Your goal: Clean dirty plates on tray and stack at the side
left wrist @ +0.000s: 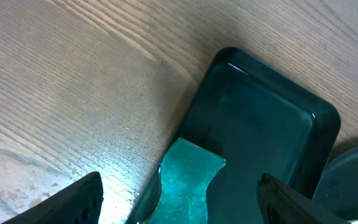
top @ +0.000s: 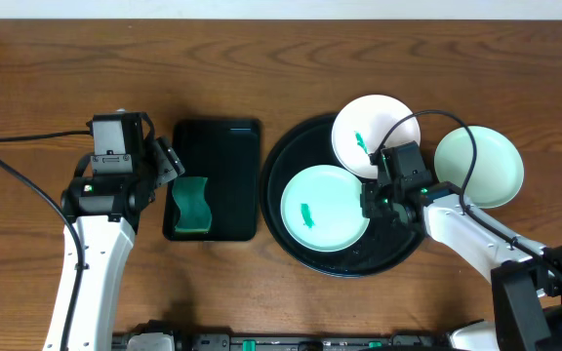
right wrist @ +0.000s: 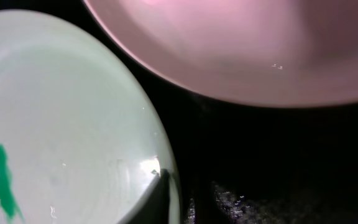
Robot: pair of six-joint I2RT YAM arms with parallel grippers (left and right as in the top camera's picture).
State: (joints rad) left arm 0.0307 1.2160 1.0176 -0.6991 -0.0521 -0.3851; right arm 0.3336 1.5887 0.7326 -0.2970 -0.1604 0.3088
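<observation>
On the round black tray [top: 286, 161] lies a mint-green plate [top: 325, 207] with a green smear. A white plate [top: 369, 132], also smeared, leans on the tray's far rim. My right gripper [top: 369, 203] is at the mint plate's right edge. In the right wrist view its jaws [right wrist: 176, 186] straddle that plate's [right wrist: 61, 112] rim, shut on it, one finger [right wrist: 157, 202] on the inner face. The white plate [right wrist: 260, 50] fills the top of that view. Another mint-green plate [top: 481, 166] rests on the table right of the tray. My left gripper [top: 174, 164] hangs open.
A rectangular black tray [top: 218, 136] left of the round one holds a green sponge [top: 192, 203]. In the left wrist view the sponge [left wrist: 188, 180] lies between my wide-apart fingers [left wrist: 73, 199], untouched, inside the tray [left wrist: 260, 106]. A cable loops over the right arm.
</observation>
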